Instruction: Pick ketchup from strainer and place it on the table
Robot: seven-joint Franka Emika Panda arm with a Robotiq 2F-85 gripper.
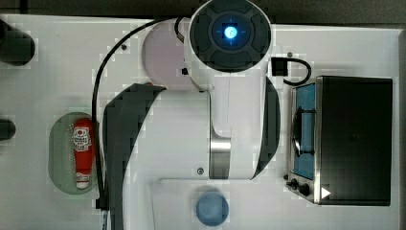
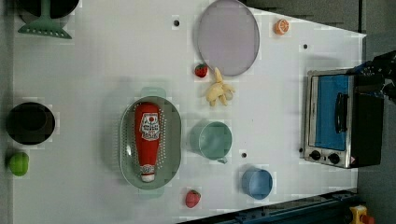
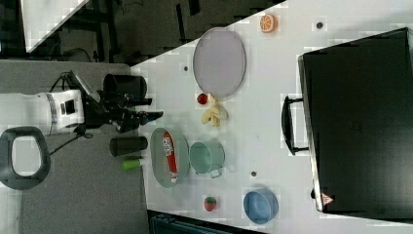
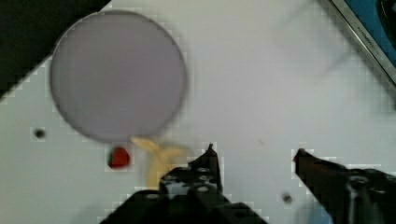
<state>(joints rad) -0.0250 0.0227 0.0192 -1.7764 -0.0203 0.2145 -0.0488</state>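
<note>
Fingers (image 4: 212,163) spread wide, nothing between them, the gripper (image 4: 254,156) hanging above bare table (image 4: 261,84) with a banana (image 4: 161,156) just beside one fingertip; farther off, the ketchup (image 2: 148,140) lies flat along the strainer (image 2: 173,140), untouched. Best plan, I'd say: travel over, straddle the bottle's narrow width mid-body, then descend straight

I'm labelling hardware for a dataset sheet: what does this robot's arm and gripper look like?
The arm is glossy white with dark grey joint covers, a silver ring and a round cap with a blue light. A black cable loops beside it. The gripper is black, with two pointed fingers.
</note>
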